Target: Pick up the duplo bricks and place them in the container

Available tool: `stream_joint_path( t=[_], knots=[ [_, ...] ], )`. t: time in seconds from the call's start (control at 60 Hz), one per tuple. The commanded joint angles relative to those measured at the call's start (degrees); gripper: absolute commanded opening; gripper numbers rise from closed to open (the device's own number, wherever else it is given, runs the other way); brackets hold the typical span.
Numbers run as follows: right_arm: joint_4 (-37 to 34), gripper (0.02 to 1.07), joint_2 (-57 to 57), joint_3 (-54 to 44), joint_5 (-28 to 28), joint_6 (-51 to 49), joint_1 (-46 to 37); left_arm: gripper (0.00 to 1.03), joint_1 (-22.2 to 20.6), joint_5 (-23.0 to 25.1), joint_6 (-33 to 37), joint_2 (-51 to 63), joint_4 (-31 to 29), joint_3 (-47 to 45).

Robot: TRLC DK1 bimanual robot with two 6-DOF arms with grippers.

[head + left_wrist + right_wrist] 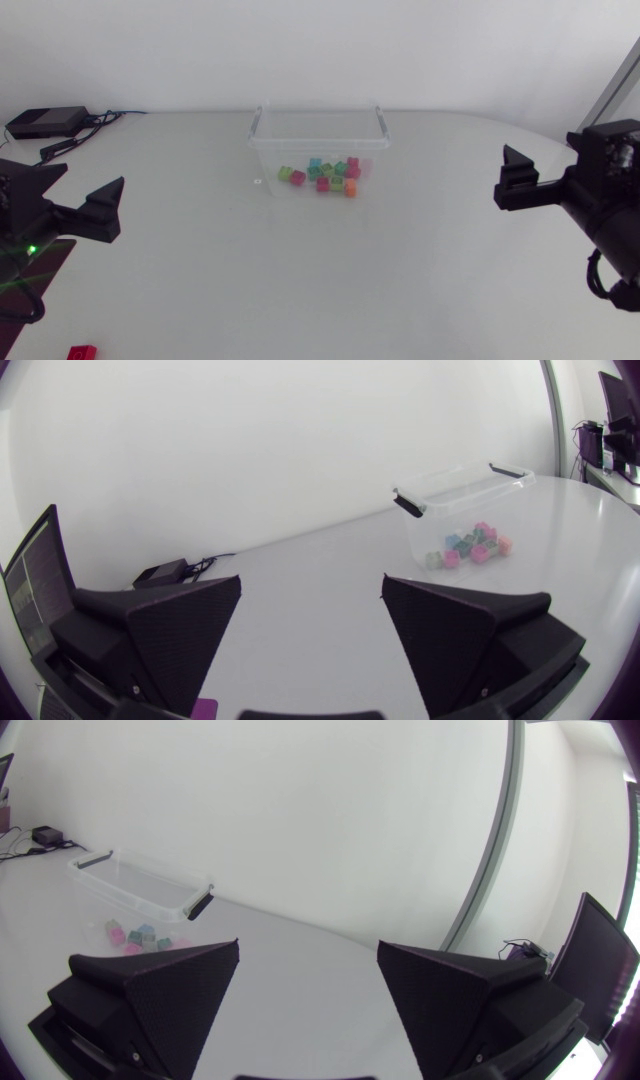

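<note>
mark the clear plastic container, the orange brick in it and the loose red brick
clear plastic container (256, 124): head view, left rim
orange duplo brick (351, 190): head view, top face
red duplo brick (81, 352): head view, top face

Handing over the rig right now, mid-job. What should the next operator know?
Grippers: the left gripper is open and empty at the table's left side. The right gripper is open and empty at its right side.
Things: the clear plastic container stands at the far middle of the table.
Done: a cluster of small coloured duplo bricks lies inside it.
Left: one red duplo brick at the near left edge, probably easiest for the left arm.
</note>
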Motion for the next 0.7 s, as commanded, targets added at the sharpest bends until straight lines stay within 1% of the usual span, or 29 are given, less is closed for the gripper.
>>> stream_joint_path(
  t=[0.0, 0.067, 0.4, 0.683],
  knots=[
    [-1.1, 1.02, -5.4, -3.7, 0.3, -0.9, -1.2, 0.99, 0.6, -0.3, 0.4, -3.0, -0.7, -2.8],
    [-2.1, 1.02, -9.3, -5.8, -0.4, -0.1, -1.8, 0.99, 0.4, -0.4, -0.3, -5.6, -0.9, -4.1],
    [-4.0, 1.02, -19.0, -12.7, -7.1, 5.3, -5.9, 0.99, -1.5, -1.5, -6.5, -15.0, -1.6, -9.9],
    [-5.9, 1.02, -28.8, -19.7, -13.9, 10.8, -10.2, 0.99, -3.3, -2.6, -12.8, -24.5, -2.3, -15.7]
  ],
)
